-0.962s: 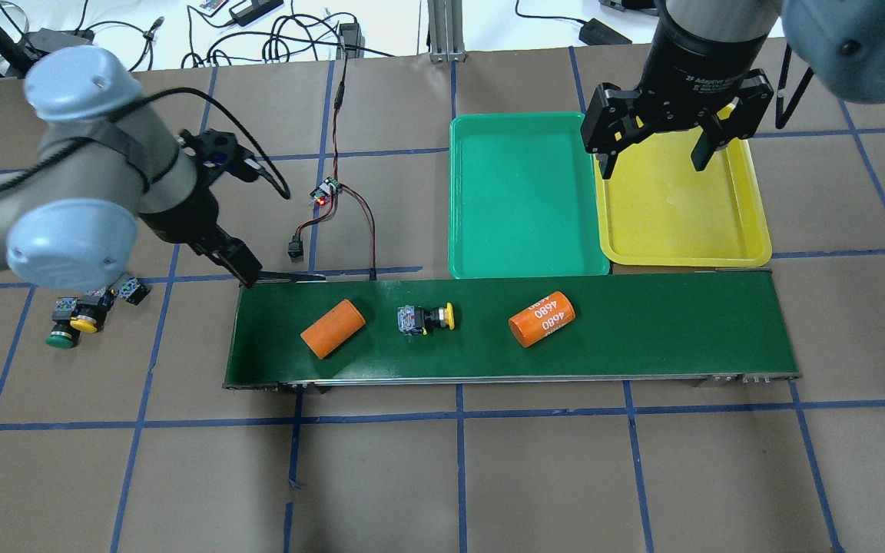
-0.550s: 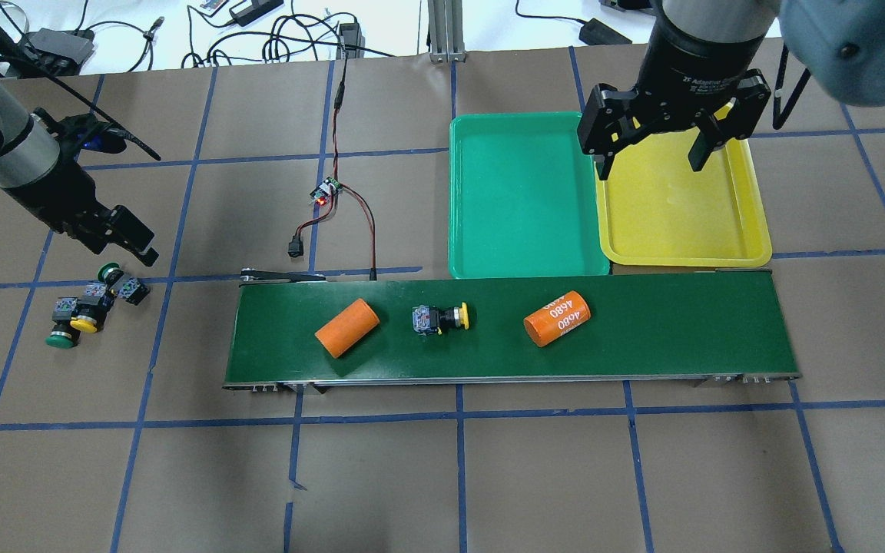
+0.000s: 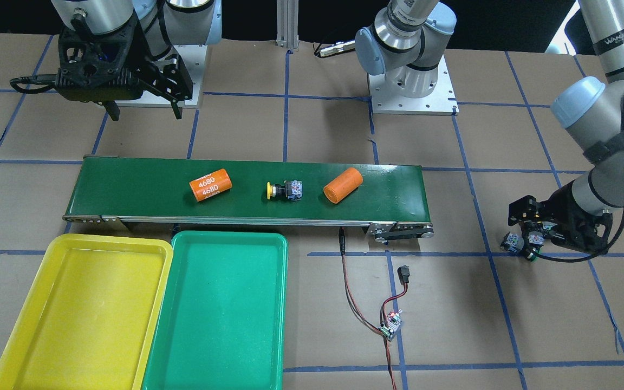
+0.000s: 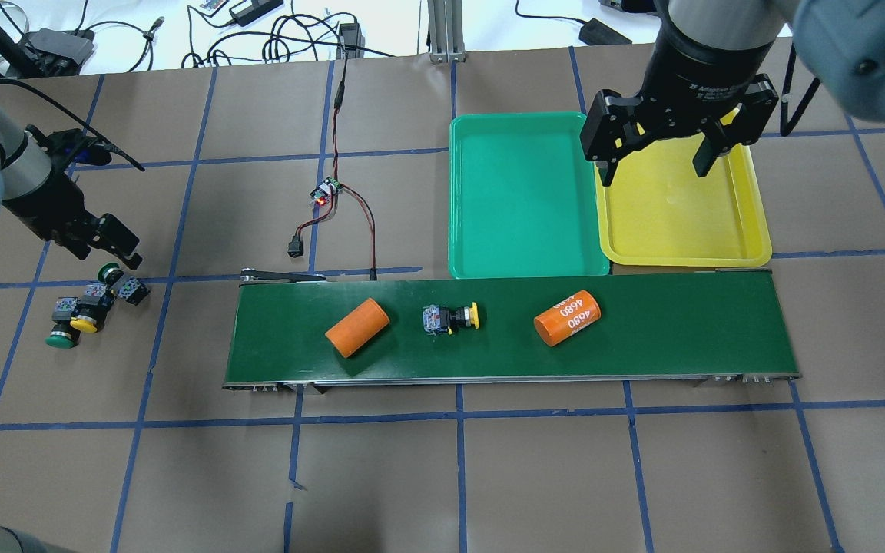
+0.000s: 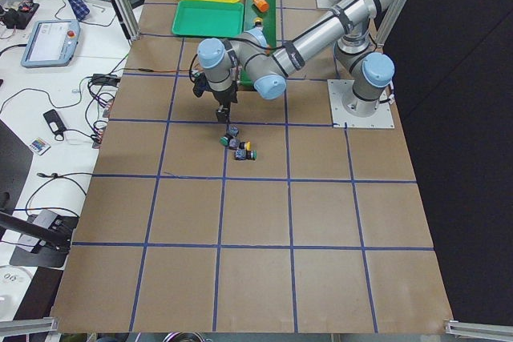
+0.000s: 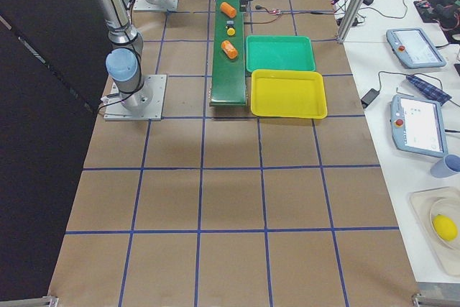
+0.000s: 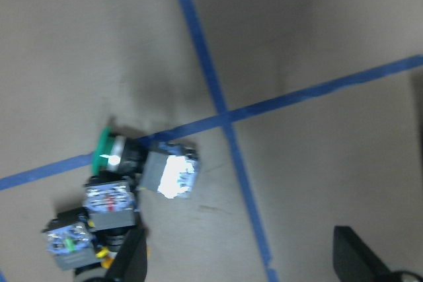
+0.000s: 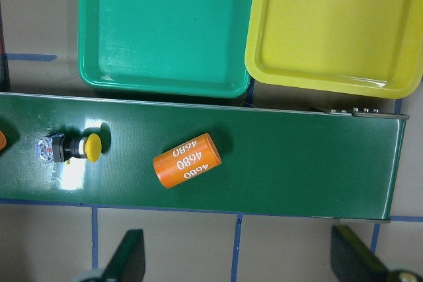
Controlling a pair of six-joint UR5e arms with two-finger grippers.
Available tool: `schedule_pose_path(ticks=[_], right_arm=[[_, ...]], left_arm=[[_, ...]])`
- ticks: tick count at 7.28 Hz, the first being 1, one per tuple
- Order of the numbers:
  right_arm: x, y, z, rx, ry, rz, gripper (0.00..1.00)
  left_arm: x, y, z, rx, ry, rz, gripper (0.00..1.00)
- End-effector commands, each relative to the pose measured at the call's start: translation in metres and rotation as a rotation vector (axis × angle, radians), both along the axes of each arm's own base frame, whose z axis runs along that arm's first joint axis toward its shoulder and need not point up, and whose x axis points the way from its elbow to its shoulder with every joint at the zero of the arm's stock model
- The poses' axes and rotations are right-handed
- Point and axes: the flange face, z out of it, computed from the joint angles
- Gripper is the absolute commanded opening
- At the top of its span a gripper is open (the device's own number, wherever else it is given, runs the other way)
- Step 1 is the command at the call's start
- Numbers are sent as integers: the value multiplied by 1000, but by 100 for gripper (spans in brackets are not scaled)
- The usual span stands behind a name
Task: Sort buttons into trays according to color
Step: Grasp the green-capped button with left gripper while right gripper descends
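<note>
One yellow-capped button (image 4: pixel 452 317) lies on its side mid-belt; it also shows in the right wrist view (image 8: pixel 74 148). Three more buttons (image 4: pixel 89 307) sit clustered on the table at far left: two green caps, one yellow. My left gripper (image 4: pixel 121 250) is open and empty, just above and beyond the cluster; the left wrist view shows a green-capped button (image 7: pixel 109 153) ahead of its spread fingers. My right gripper (image 4: pixel 654 169) is open and empty, high above the belt. The green tray (image 4: pixel 523 192) lies beside the yellow tray. Both trays are bare.
The long dark-green conveyor belt (image 4: pixel 681 330) also carries a plain orange cylinder (image 4: pixel 357 327) and one marked 4680 (image 4: pixel 567 318). A small circuit board with red and black wires (image 4: pixel 327 192) lies beyond the belt's left end.
My left arm has swung from the belt's left end out to the button cluster. The button and both cylinders have travelled right along the belt. The right gripper barely moved.
</note>
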Motion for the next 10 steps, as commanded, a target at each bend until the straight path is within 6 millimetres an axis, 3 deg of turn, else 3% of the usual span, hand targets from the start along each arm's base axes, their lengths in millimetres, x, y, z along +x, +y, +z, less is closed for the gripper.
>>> schedule_pose_path(ticks=[1, 2, 7, 9, 10], right_arm=[[-2, -1, 6, -19, 8, 0, 100], [-3, 0, 4, -11, 9, -9, 100], [-1, 13, 14, -26, -1, 12, 100], [1, 35, 15, -1, -5, 9, 100], [1, 47, 14, -1, -6, 7, 100]], left_arm=[[16, -16, -31, -39, -33, 3, 100], [16, -16, -51, -12, -15, -11, 100], [16, -14, -77, 19, 7, -92, 100], [14, -6, -86, 54, 1, -103, 100], [8, 8, -99, 82, 18, -102, 100]])
